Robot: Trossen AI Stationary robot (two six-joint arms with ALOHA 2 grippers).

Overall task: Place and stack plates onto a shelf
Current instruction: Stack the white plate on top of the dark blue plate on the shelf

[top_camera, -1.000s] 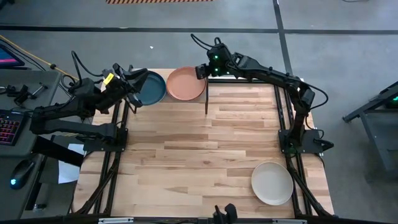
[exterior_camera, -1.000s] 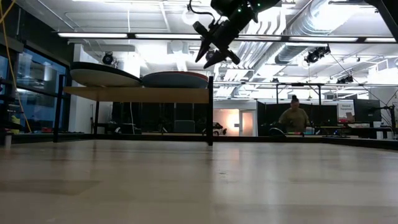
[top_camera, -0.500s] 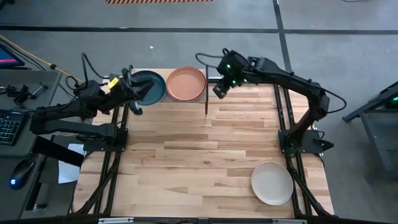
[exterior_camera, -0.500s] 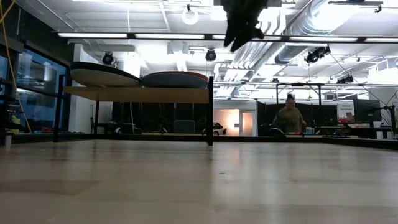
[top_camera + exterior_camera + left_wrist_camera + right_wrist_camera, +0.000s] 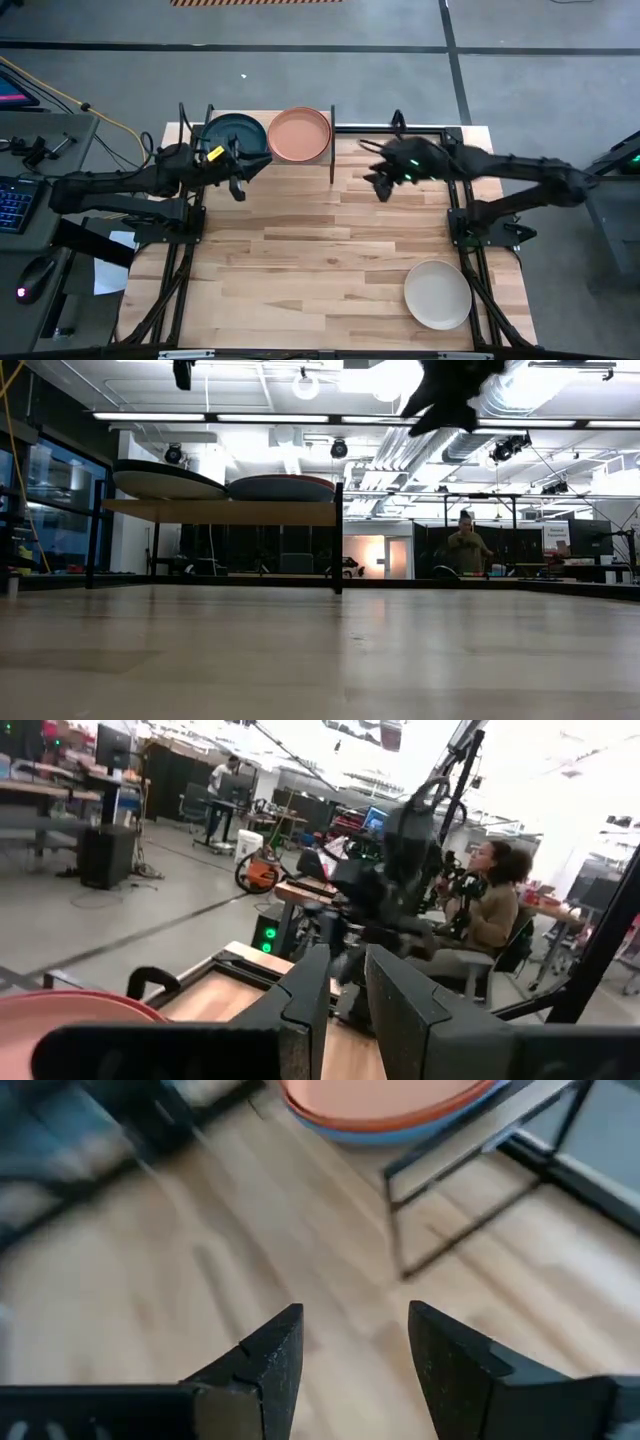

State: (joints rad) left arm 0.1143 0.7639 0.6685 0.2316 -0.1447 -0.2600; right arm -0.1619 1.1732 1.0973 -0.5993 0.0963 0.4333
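Plates sit in two piles on the shelf (image 5: 331, 150) at the far edge of the bench (image 5: 330, 250). From above, the dark teal plate (image 5: 232, 137) tops the left pile and the salmon-orange plate (image 5: 299, 134) tops the right one, the two just beside each other. From bench height both piles show as low mounds on the light-wood board, which stands on thin black legs. In the right wrist view a blue rim peeks out under the orange plate, so a sky blue plate (image 5: 400, 1132) lies beneath it. The cream plate (image 5: 437, 293) lies alone on the bench near the front right corner, well apart from the shelf.

The left tool (image 5: 240, 172) hangs in the air just in front of the teal pile, close to the shelf's front edge. Its fingers (image 5: 305, 1000) stand close together with only a narrow slit between them and nothing in it; a red rim shows at the edge of its camera.

The right tool (image 5: 380, 180) hovers over bare wood to the right of the shelf, clear of the orange pile. Its fingers (image 5: 270, 1355) are spread apart and empty.

Beyond the bench, a person (image 5: 466, 546) stands at a workstation in the room, and another person (image 5: 490, 910) sits at a desk.
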